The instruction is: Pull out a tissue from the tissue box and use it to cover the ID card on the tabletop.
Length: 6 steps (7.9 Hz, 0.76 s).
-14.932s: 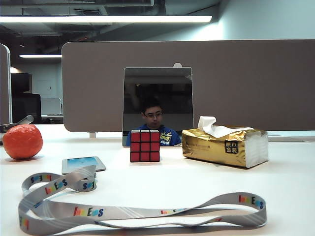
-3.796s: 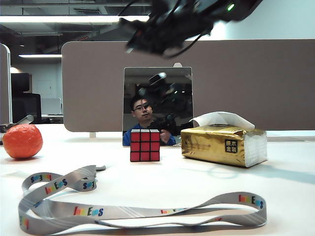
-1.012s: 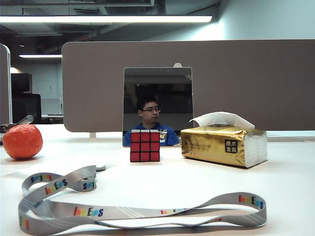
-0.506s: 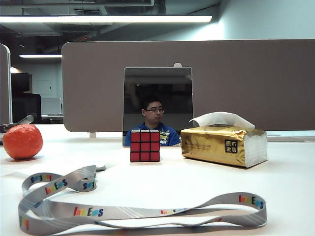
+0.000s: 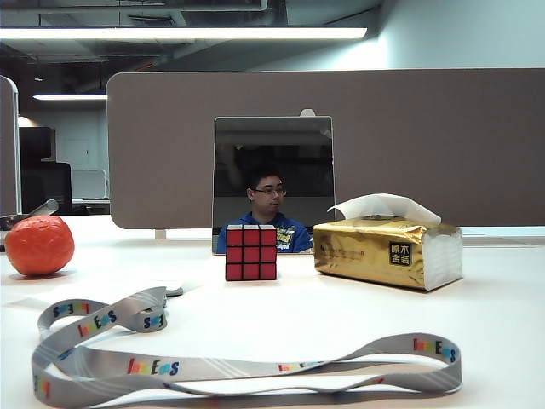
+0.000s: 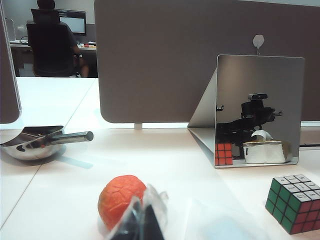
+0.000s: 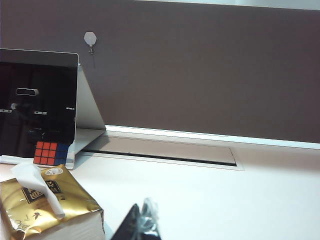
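The job looks almost done, or all done. A white tissue (image 6: pixel 195 217) lies flat on the table, and a faint blue patch shows through it. I think that patch is the card (image 6: pixel 227 229), so the card seems to be covered. The left gripper (image 6: pixel 144 222) hangs low over the table. Its two fingers look pressed together, with nothing between them. The tissue and card lie just beside this gripper, on the side where the cube (image 6: pixel 295 202) sits. The orange ball (image 6: pixel 121 200) sits just past its tips. The right gripper (image 7: pixel 141 225) is closed too and holds nothing. The gold box (image 7: pixel 45 210) sits close beside it, and a fresh white sheet sticks up out of the top of the box. In the view from across the table, no gripper shows at all. Next, someone should check that no edge of the card peeks out. I cannot tell that from here, because the tissue is thin and blurry in the picture. If an edge does show, the left gripper is the nearer one and could nudge the tissue gently over it.
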### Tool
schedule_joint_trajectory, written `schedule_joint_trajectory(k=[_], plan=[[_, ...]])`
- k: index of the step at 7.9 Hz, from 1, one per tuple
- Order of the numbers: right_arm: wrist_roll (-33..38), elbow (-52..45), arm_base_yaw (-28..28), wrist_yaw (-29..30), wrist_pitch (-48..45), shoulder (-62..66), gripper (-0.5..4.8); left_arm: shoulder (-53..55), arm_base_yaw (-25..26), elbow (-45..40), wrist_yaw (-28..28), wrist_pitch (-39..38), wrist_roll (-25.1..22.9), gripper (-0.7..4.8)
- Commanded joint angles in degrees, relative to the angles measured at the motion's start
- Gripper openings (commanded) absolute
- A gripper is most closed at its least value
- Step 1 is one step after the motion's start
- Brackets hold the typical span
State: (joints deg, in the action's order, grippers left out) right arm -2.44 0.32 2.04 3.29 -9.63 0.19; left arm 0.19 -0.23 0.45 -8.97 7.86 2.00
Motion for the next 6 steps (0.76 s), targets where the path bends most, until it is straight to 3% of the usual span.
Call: schedule_joint_trajectory(k=[1, 6], plan=[[2.49, -0.02, -5.42, 5.88, -1.31, -0.04, -0.02, 0.04, -0.04, 0.17, -0.24, 0.04, -0.07, -0.06], [2.67, -0.02, -5.53, 8.90, -1.16, -0.04, -0.02, 0.04, -0.04, 0.17, -0.24, -0.63, -0.04, -0.06]])
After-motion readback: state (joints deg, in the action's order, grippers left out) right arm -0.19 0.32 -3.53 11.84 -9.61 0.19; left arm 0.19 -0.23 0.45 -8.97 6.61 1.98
